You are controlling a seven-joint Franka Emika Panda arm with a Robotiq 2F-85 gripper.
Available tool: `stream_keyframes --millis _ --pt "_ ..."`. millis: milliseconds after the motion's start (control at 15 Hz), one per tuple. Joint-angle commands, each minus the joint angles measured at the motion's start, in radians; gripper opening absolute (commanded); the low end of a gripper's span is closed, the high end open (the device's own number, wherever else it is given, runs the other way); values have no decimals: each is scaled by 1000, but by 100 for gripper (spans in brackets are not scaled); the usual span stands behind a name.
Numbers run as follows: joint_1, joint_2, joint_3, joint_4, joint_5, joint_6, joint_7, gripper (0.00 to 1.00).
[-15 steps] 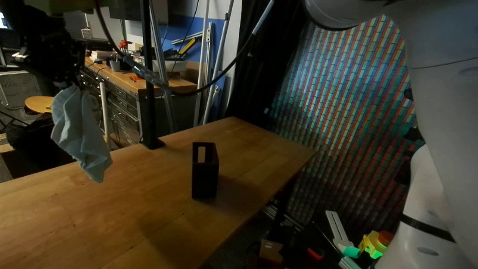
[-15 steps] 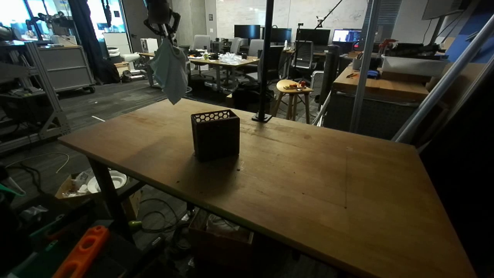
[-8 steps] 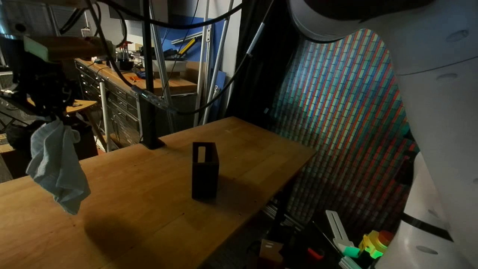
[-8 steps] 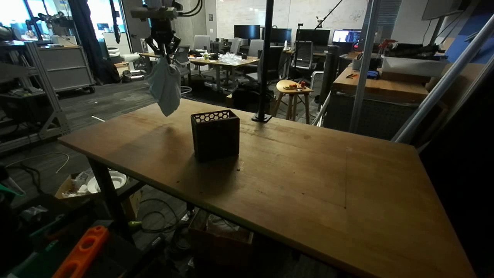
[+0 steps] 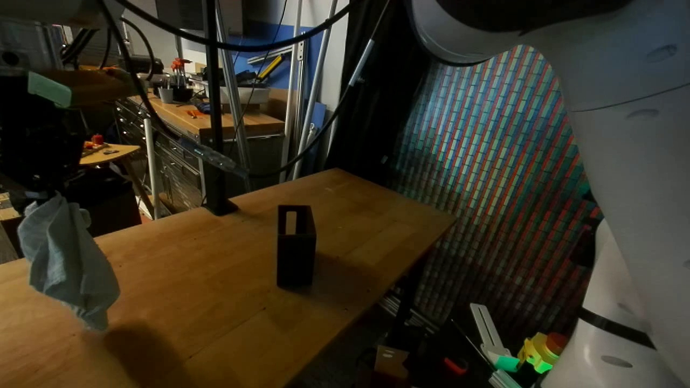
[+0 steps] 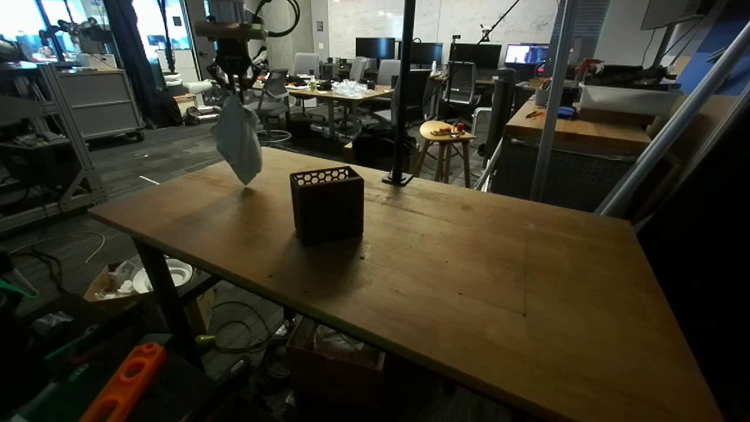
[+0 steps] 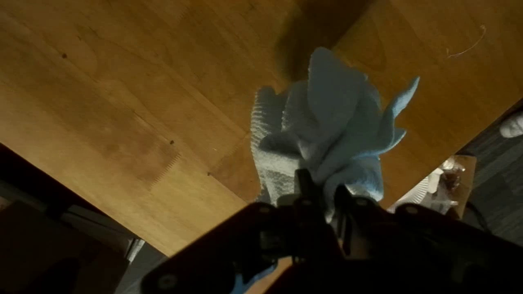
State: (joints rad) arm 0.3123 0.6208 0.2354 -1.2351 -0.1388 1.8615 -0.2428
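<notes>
Pale blue cloth [image 7: 339, 110] hangs bunched between my fingers [image 7: 305, 184], which are pinched narrow on its upper part; its lowest corner dangles close to the counter [image 6: 469, 252], and I can't tell whether it touches. Well apart from it stands an open-topped black box [image 6: 330, 212]. Since I hold only a gathered fold, a corner dragging on the counter could tug the cloth loose, and a wide sideways swing could knock the box.

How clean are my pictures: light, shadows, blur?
In the wrist view, the gripper is dark and soft, the cloth clearer, with a shadow on the tabletop; in both exterior views, the box is nearly black; in an exterior view, windows wash out.
</notes>
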Motion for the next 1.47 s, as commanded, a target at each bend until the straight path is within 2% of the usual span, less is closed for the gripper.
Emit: stream_keyframes --millis 0,200,400,733,1400 --pt "38 12 12 68 -11 -34 -85 10" --pt "50 11 22 75 -3 -29 -120 10" --pt "23 0 40 34 48 29 -150 10" --pt "13 -4 51 16 88 59 -185 10" --pt "-124 5 96 -182 381 180 -320 11"
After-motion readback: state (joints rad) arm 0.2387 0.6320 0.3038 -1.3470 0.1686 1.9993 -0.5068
